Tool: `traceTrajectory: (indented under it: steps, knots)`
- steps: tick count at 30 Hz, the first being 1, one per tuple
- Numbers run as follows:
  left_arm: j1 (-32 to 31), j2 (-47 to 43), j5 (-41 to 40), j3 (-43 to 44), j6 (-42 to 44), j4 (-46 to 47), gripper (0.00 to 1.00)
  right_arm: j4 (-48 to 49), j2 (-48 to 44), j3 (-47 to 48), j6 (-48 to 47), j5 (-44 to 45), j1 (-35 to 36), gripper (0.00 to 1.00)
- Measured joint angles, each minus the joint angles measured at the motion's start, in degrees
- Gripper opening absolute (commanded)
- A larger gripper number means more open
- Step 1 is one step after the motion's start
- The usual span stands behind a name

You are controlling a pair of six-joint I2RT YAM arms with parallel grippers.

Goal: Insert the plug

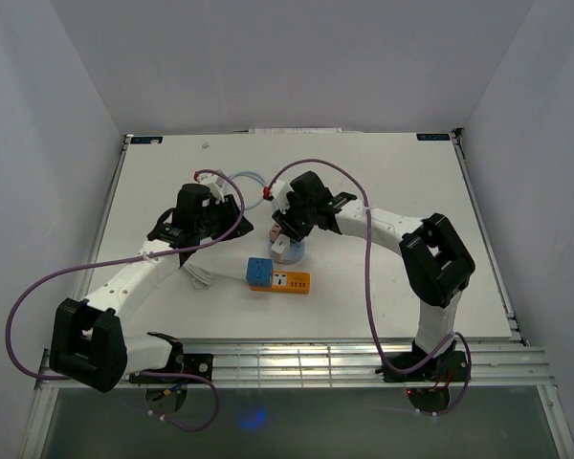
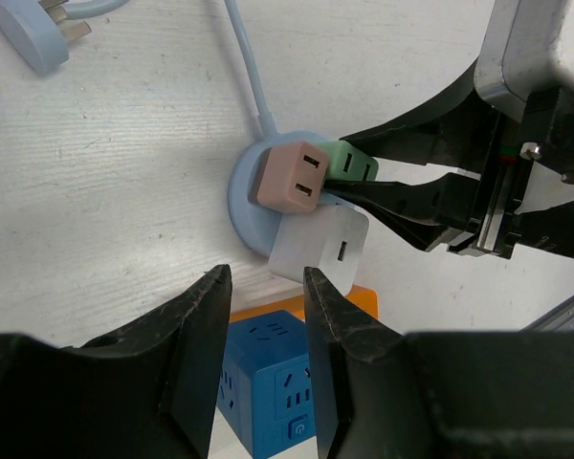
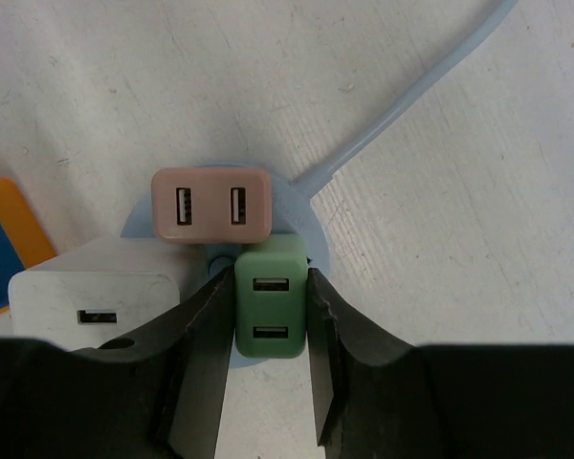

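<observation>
A round light-blue socket base (image 3: 311, 218) lies on the table with a pink charger (image 3: 211, 205) and a white charger (image 3: 94, 304) on it. My right gripper (image 3: 271, 316) is shut on a green charger plug (image 3: 271, 287), which stands on the base beside the pink one. In the left wrist view the green plug (image 2: 352, 163), pink charger (image 2: 293, 176) and white charger (image 2: 320, 244) sit together, with the right gripper's fingers (image 2: 411, 143) around the green one. My left gripper (image 2: 265, 287) is open and empty, above the blue cube socket (image 2: 268, 387).
An orange power strip (image 1: 293, 282) with the blue cube (image 1: 258, 273) lies in front of the round base (image 1: 292, 252). The base's blue cable (image 2: 249, 76) runs back to a blue plug with prongs (image 2: 33, 33). Both arms (image 1: 210, 215) meet mid-table.
</observation>
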Motion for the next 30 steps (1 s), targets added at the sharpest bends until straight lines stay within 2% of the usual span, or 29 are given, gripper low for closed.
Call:
traceTrajectory:
  steps: [4, 6, 11, 23, 30]
  knots:
    - [0.00, 0.02, 0.33, 0.02, -0.02, 0.00, 0.48, -6.69, 0.35, 1.03, 0.20, 0.92, -0.63, 0.49]
    - [0.00, 0.17, 1.05, 0.26, -0.02, -0.11, 0.50, -10.32, 1.22, 1.38, 0.46, 1.31, -0.92, 0.58]
    - [0.00, 1.86, 3.54, 1.73, -0.09, 0.15, 0.51, -14.25, 2.08, 3.48, 1.09, 1.53, -1.40, 0.59]
    - [0.00, 2.45, 4.87, 1.92, 0.00, 0.15, 0.52, -16.33, 1.05, 3.61, 1.20, 0.66, -1.53, 0.61]
    - [0.00, 1.90, 4.17, 1.92, 0.09, -0.22, 0.55, -12.83, -9.18, -1.25, 4.07, 0.44, -3.48, 0.66]
